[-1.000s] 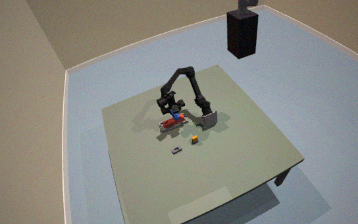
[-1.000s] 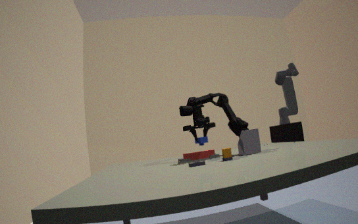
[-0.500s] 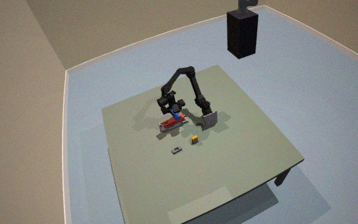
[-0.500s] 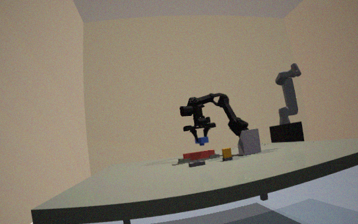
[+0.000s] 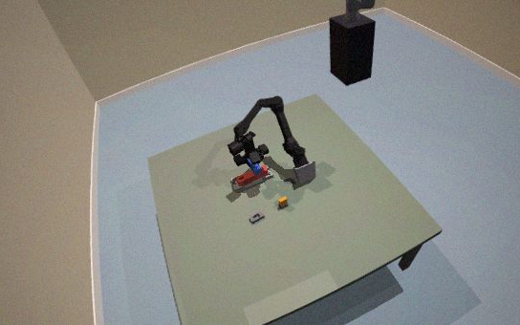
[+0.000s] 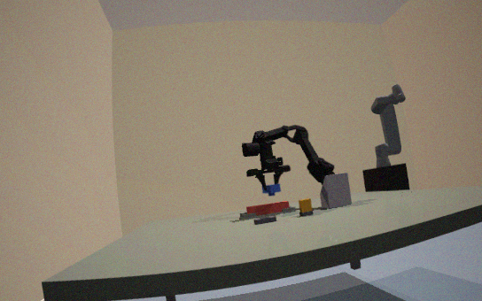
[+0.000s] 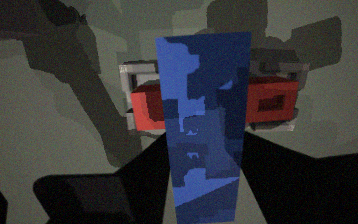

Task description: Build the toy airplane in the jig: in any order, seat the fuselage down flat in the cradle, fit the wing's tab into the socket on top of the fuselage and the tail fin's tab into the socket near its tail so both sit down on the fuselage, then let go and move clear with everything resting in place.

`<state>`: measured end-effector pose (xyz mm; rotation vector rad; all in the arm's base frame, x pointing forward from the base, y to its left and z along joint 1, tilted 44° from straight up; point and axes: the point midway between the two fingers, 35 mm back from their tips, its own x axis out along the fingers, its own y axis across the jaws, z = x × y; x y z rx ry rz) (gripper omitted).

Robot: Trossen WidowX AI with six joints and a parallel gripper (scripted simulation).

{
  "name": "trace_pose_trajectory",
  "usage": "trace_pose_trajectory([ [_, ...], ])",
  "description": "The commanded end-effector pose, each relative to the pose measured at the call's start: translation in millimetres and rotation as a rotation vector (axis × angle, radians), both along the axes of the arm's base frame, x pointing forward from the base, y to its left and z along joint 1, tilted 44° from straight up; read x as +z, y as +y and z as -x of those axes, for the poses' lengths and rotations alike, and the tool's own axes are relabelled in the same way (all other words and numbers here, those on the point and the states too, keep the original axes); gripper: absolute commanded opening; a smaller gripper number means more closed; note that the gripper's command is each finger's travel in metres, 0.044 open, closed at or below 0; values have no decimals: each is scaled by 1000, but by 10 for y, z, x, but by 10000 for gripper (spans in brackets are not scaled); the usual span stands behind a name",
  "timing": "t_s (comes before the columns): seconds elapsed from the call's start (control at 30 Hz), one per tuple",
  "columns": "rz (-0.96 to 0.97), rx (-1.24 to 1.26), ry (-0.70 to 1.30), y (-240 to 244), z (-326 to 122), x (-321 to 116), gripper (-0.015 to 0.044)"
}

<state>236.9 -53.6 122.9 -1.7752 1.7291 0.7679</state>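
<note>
The red fuselage point(image 5: 245, 180) point(image 6: 261, 209) point(image 7: 148, 123) lies lengthwise in the grey cradle point(image 6: 243, 216) point(image 7: 124, 77) and looks flat. My gripper point(image 5: 254, 162) point(image 6: 271, 186) point(image 7: 200, 135) is shut on the blue wing point(image 5: 257, 168) point(image 6: 273, 189) point(image 7: 217, 65). The wing hangs level above the fuselage's middle, crosswise to it, tab down; the exterior view shows a gap beneath the tab. The wing hides the fuselage's middle in the wrist view, while the tail socket point(image 7: 271, 103) shows to its right. The orange tail fin point(image 5: 283, 201) point(image 6: 305, 205) stands upright in a small dark holder apart from the cradle.
A small grey holder point(image 5: 257, 218) point(image 6: 265, 220) lies on the table point(image 5: 220, 258) point(image 6: 173, 248), in front of the cradle. The arm's grey base block point(image 5: 305, 174) point(image 6: 338, 191) stands to the right of the cradle. A second arm on a black pedestal point(image 5: 352, 50) point(image 6: 385, 178) stands farther back.
</note>
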Motion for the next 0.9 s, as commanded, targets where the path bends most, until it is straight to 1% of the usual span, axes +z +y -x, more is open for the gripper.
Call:
trace_pose_trajectory([
  [0.0, 5, 1, 0, -42, -3, -24, 197],
  [0.83, 8, 1, -1, -285, -4, -266, 197],
  [0.87, 1, 0, -1, -263, -6, -263, 210],
])
